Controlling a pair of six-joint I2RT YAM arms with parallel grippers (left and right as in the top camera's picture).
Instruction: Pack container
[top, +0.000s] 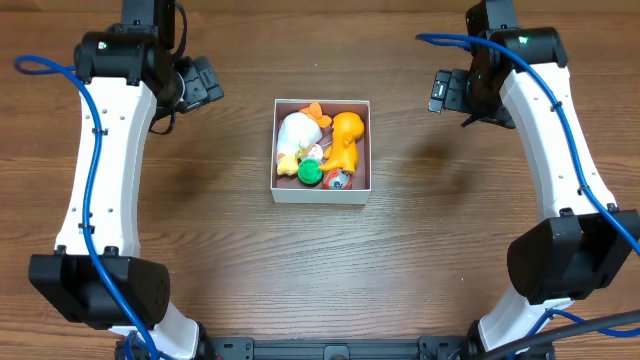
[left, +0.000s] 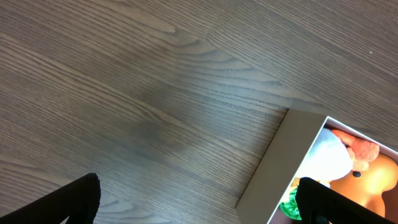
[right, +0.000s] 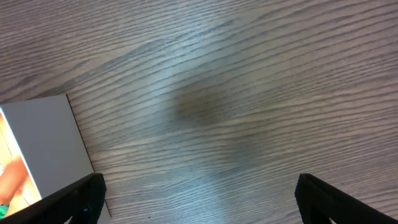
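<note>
Hovering wide open, empty, left gripper (top: 205, 82) and right gripper (top: 441, 91) flank the full container (top: 320, 196); packing looks done, retreat likely next.

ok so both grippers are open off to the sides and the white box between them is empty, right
Not empty. The overhead view shows the white box holding a white toy, an orange toy and a green piece. The rest stands: the left gripper and right gripper are open, off to either side of it.
</note>
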